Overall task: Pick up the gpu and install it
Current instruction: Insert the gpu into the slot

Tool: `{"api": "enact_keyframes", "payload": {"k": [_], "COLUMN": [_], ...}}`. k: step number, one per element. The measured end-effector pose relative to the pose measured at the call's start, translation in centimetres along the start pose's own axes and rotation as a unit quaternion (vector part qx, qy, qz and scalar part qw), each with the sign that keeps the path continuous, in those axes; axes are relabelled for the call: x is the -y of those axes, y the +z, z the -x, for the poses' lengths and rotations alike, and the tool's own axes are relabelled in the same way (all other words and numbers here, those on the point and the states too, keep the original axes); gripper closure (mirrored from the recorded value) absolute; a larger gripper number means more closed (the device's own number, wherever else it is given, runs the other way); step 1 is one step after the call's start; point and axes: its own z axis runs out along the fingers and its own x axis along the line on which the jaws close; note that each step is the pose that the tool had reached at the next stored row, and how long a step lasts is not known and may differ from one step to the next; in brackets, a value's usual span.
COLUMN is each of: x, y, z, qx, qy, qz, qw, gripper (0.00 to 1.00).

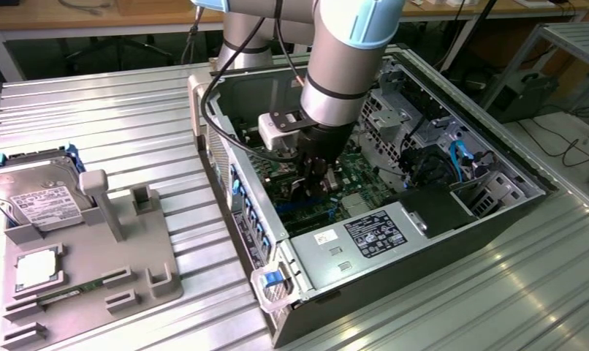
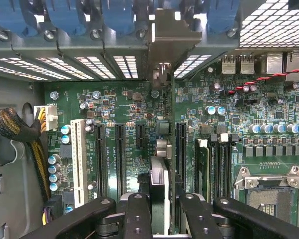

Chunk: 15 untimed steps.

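The gpu (image 2: pixel 160 191) stands edge-on between my fingers (image 2: pixel 136 219), and its silver metal bracket (image 2: pixel 172 35) reaches the case's rear slot openings. It hangs just over the long black expansion slots (image 2: pixel 119 154) of the green motherboard (image 2: pixel 219 124). In the exterior view my gripper (image 1: pixel 312 179) is lowered deep into the open computer case (image 1: pixel 470 219), with the dark card (image 1: pixel 305 196) below it near the board. My gripper (image 2: pixel 162 221) is shut on the card; whether its edge sits in a slot is hidden.
A grey fixture tray (image 1: pixel 128 285) at the exterior view's left holds a silver hard drive (image 1: pixel 36 194), a square chip (image 1: pixel 36 267) and a narrow memory stick (image 1: pixel 61 296). Inside the case are a power supply (image 1: pixel 373 234), blue cables (image 1: pixel 460 157), a braided cable bundle (image 2: pixel 12 127) and memory slots (image 2: pixel 214 169).
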Motion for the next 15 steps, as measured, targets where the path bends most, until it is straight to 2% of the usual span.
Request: {"api": "enact_keyframes", "payload": {"k": [15], "x": [0.00], "y": [0.58], "z": [-0.01], "qx": [0.0000], "qy": [0.000], "qz": [0.0000], "qw": [1.0000], "gripper": [0.72]}}
